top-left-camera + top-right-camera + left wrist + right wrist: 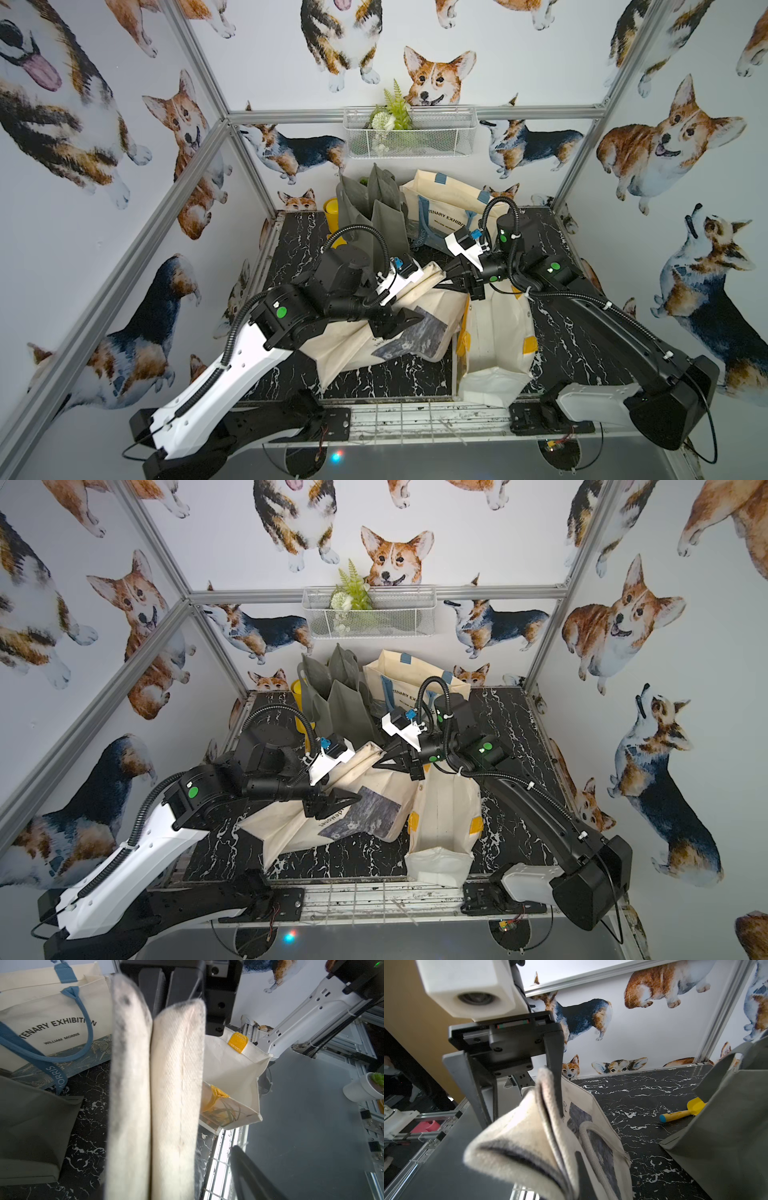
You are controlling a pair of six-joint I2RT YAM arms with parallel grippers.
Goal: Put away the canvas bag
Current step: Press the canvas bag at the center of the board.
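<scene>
The right claw pinches the canvas bag's folded edge, left claw spread; that shallow hold might slip.

Soft, cool, even light is filling both top views, leaving only faint shadows on the marble tabletop. Wide-angle distortion is bowing the metal posts near the frame edges, and a red-and-cyan glint is flaring at lower centre. In the left wrist view the canvas bag's folded edges are blurring against the lens, and the wire grid is blowing out white. In the right wrist view the canvas bag is smearing out of focus at lower left, and the left edge is sitting dim.
</scene>
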